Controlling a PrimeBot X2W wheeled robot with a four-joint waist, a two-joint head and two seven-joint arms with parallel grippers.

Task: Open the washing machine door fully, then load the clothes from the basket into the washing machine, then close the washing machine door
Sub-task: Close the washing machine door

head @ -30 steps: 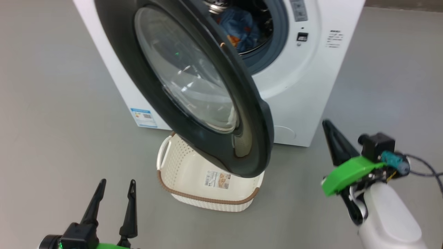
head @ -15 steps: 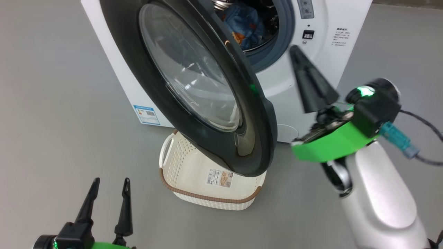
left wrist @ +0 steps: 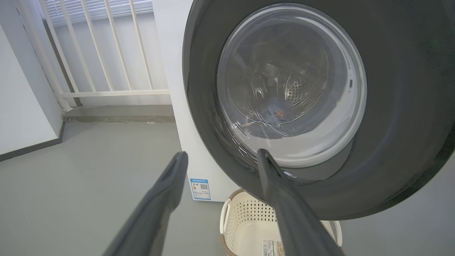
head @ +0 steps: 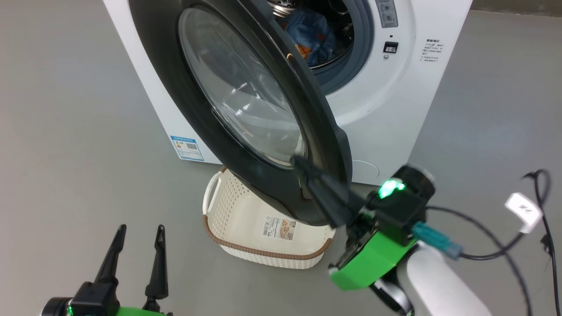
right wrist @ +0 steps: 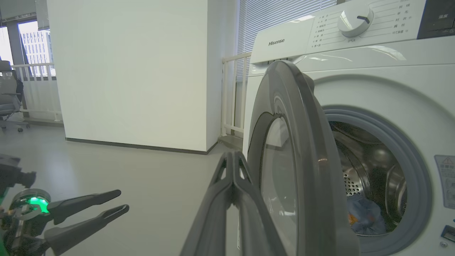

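The white washing machine (head: pixel 395 109) stands with its black-rimmed door (head: pixel 206 145) swung partly out toward me. Light blue clothes (head: pixel 309 35) lie in the drum, and the right wrist view shows the clothes (right wrist: pixel 362 217) behind the door (right wrist: pixel 305 149). Under the door, the cream basket (head: pixel 246 219) looks empty. My right gripper (head: pixel 300 162) is shut, its tips at the lower outer face of the door; I cannot tell whether they touch it. My left gripper (head: pixel 140 230) hangs open at the lower left, holding nothing. Its fingers (left wrist: pixel 263 167) point at the door glass (left wrist: pixel 291 81).
Grey floor surrounds the machine. A dark cable with a white tag (head: pixel 522 206) trails from my right wrist. A white railing (left wrist: pixel 106 92) and a wall (right wrist: pixel 135 71) stand left of the machine. A blue energy sticker (head: pixel 187 148) marks its side.
My shut right gripper rose in front of the machine, then swung down and left to the door's lower outer face. The left gripper, door and basket stayed put.
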